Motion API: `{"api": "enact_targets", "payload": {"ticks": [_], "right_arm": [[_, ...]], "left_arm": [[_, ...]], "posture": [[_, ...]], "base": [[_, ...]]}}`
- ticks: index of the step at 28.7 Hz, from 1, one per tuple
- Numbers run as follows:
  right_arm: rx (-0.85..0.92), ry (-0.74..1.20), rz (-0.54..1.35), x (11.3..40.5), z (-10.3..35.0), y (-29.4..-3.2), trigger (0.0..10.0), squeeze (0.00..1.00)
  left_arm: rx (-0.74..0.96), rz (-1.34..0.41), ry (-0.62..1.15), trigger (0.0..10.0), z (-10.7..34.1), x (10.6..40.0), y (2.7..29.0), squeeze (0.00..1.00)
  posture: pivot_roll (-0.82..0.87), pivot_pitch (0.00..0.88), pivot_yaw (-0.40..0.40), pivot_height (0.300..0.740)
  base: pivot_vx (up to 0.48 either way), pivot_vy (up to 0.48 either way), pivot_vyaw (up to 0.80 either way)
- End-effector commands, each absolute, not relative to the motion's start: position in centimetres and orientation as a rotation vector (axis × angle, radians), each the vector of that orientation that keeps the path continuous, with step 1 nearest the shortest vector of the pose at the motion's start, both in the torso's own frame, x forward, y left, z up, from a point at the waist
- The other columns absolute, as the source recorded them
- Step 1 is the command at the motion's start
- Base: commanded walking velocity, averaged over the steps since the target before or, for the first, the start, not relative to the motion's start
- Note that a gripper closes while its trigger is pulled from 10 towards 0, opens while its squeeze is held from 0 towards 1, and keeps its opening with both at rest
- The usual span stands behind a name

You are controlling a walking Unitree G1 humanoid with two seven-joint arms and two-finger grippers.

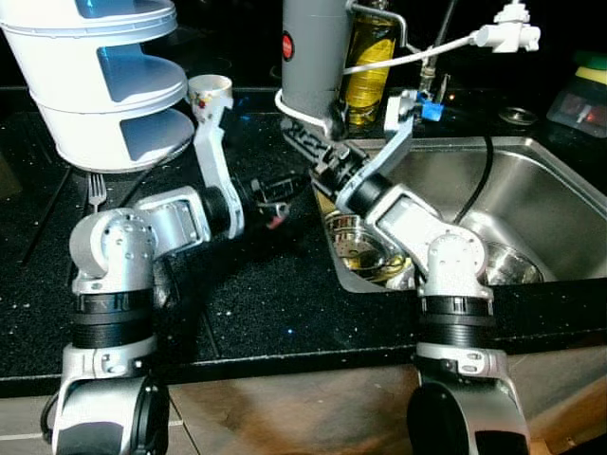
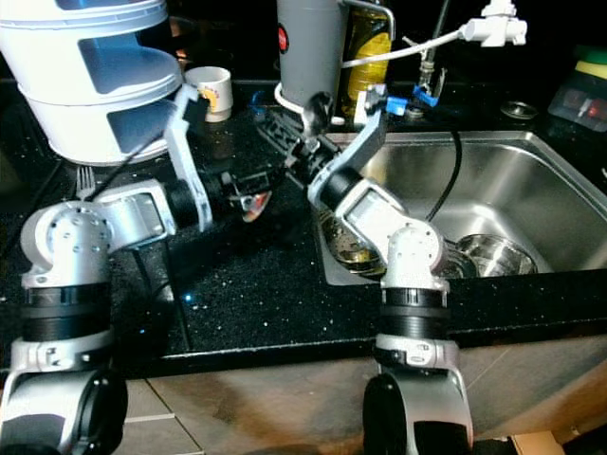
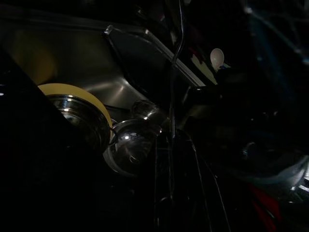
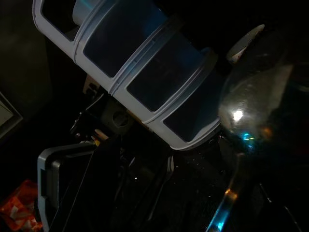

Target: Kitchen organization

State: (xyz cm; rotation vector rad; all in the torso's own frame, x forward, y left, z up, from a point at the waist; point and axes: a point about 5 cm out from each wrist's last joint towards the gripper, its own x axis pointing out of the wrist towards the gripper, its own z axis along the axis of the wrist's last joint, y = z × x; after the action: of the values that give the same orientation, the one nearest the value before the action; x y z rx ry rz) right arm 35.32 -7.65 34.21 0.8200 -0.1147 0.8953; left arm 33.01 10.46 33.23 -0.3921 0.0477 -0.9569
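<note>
My right gripper [image 2: 305, 159] hovers over the black counter just left of the sink's [image 1: 541, 180] corner, open around a metal spoon [image 2: 318, 108], held by my left gripper, whose bowl points up. The same spoon's shiny bowl [image 4: 253, 104] looms close in the right wrist view. My left gripper [image 2: 248, 190] reaches in from the left, a little short of the right one, above the counter; something reddish shows at its tip. Steel bowls [image 1: 358, 248] lie in the near left of the sink, and another bowl [image 1: 514, 265] lies further right. In the dark left wrist view, a steel bowl [image 3: 128, 145] and a yellow-rimmed one [image 3: 77, 116] can be made out.
A white tiered rack [image 1: 104, 85] stands at the back left, with a fork [image 1: 96, 191] in front of it and a white cup [image 1: 211, 93] beside it. A grey canister [image 1: 313, 57] and an oil bottle [image 1: 370, 57] stand behind the grippers. A white sprayer [image 1: 507, 36] hangs over the sink.
</note>
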Motion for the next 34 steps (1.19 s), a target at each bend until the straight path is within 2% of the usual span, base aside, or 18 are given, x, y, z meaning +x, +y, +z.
{"api": "enact_targets", "payload": {"ticks": [1,2,3,4,5,6,28,29,30,31,34], "right_arm": [[0.844,-0.124,0.902,35.3,34.5,-7.7,10.0,0.0],[0.844,-0.124,0.902,35.3,34.5,-7.7,10.0,0.0],[0.846,-0.124,0.901,35.3,34.4,-7.8,8.5,0.0],[0.846,-0.124,0.902,35.3,34.4,-7.8,4.7,0.0],[0.846,-0.124,0.902,35.3,34.4,-7.8,4.7,0.0],[0.848,-0.123,0.902,35.3,34.4,-7.8,0.2,0.0],[0.847,-0.147,0.843,35.9,34.2,-8.4,0.0,0.0],[0.844,-0.152,0.825,36.1,34.1,-8.6,0.0,0.0],[0.844,-0.152,0.825,36.1,34.1,-8.6,0.0,0.0],[0.817,-0.176,0.753,36.9,34.0,-9.5,0.0,0.0],[0.76,-0.21,0.683,37.6,33.9,-10.7,0.0,0.0]], "left_arm": [[-0.394,-0.979,0.057,0.0,33.0,32.6,10.1,0.0],[-0.394,-0.979,0.057,0.0,33.0,32.6,10.1,0.0],[-0.394,-0.972,0.054,0.0,33.1,32.6,10.1,0.0],[-0.394,-0.968,0.052,0.0,33.1,32.7,10.1,0.0],[-0.394,-0.968,0.052,0.0,33.1,32.7,10.1,0.0],[-0.396,-0.967,0.051,0.0,33.1,32.6,10.1,0.0],[-0.414,-0.925,0.045,0.0,33.5,33.1,10.8,0.0],[-0.412,-0.924,0.046,8.6,33.4,33.1,10.7,0.0],[-0.412,-0.924,0.046,8.6,33.4,33.1,10.7,0.0],[-0.431,-0.904,0.065,10.0,33.2,33.3,10.7,1.0],[-0.422,-0.888,0.08,10.0,33.0,33.4,10.8,1.0]], "posture": [[0.04,0.191,-0.021,0.74],[0.04,0.191,-0.021,0.74],[0.04,0.191,-0.021,0.74],[0.04,0.191,-0.021,0.74],[0.04,0.191,-0.021,0.74],[0.04,0.191,-0.022,0.74],[0.04,0.197,-0.018,0.74],[0.04,0.197,-0.018,0.74],[0.04,0.197,-0.018,0.74],[0.05,0.196,-0.018,0.74],[0.05,0.196,-0.017,0.74]], "base": [[0.0,0.0,0.0],[0.0,0.0,0.0],[0.0,0.0,0.0],[0.0,0.0,0.0],[0.0,0.0,0.0],[0.0,0.0,0.0],[0.0,0.0,0.0],[0.0,0.0,0.0],[0.0,0.0,0.0],[0.0,0.0,0.0],[0.0,0.0,0.0]]}}
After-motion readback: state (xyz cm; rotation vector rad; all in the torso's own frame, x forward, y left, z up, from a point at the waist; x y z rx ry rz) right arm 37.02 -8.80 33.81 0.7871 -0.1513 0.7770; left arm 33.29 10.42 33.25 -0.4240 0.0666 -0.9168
